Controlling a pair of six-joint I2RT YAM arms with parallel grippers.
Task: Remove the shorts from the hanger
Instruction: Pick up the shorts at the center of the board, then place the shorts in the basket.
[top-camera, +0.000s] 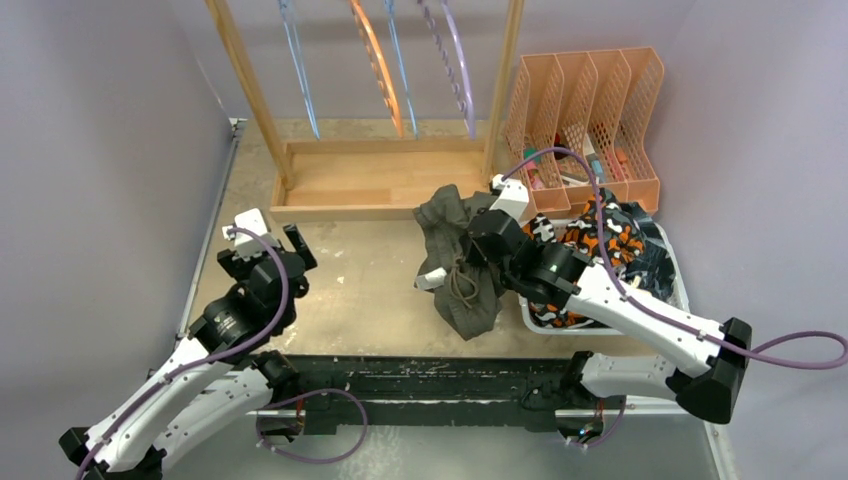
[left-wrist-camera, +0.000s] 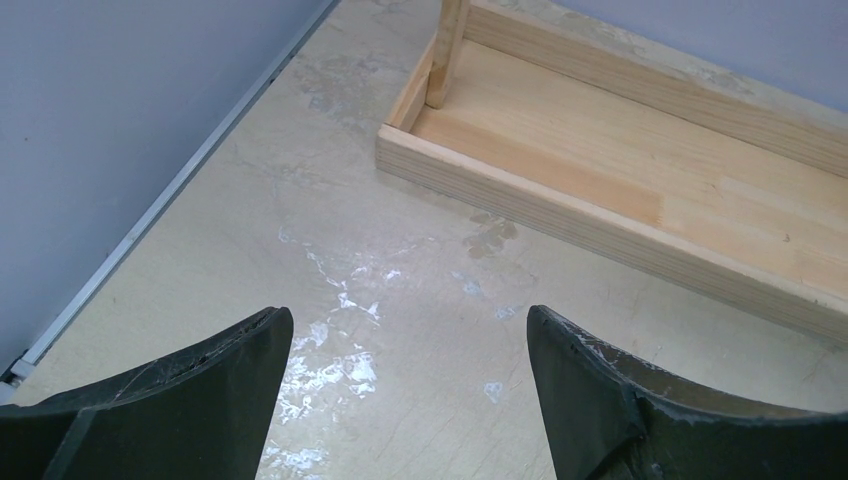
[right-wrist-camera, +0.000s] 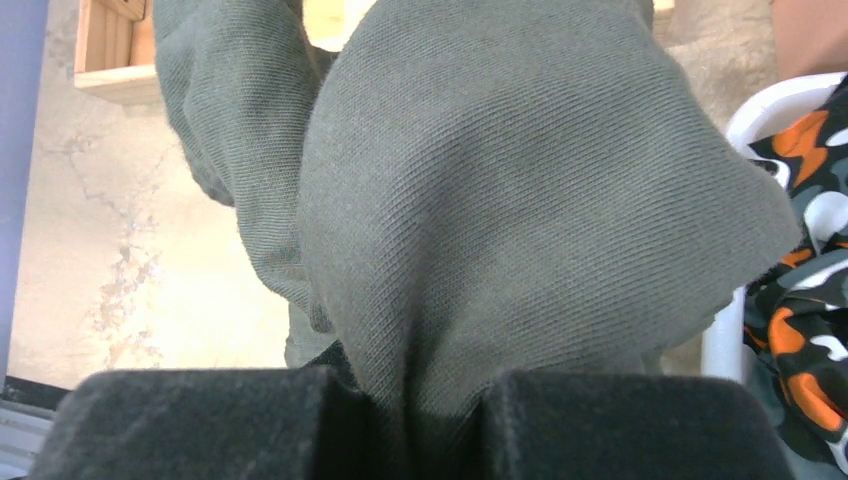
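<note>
1. The right gripper (right-wrist-camera: 415, 405) is clamped on a fold of the olive green shorts (right-wrist-camera: 520, 200). The cloth is pinched between the two dark fingers and bulges up in front of the wrist camera.
2. From above, the olive green shorts are seen hanging from the right gripper over the worktop (top-camera: 360, 270), with their drawstring (top-camera: 462, 283) showing. They hang just left of the white tray (top-camera: 682, 285) and just in front of the right end of the wooden rack base (top-camera: 370, 185).
3. The orange-black-white shorts (top-camera: 600, 240) are heaped in the white tray, and dark patterned shorts (top-camera: 650, 262) are beside them towards the tray's right side.
4. The left gripper (left-wrist-camera: 410, 380) is held with its fingers wide apart over the worktop, well apart from the shorts. Nothing is gripped, and the left corner of the rack base is near.
5. Coloured hangers (top-camera: 378, 70) are hung on the rack, and an orange file organiser (top-camera: 590, 110) stands behind the tray.
</note>
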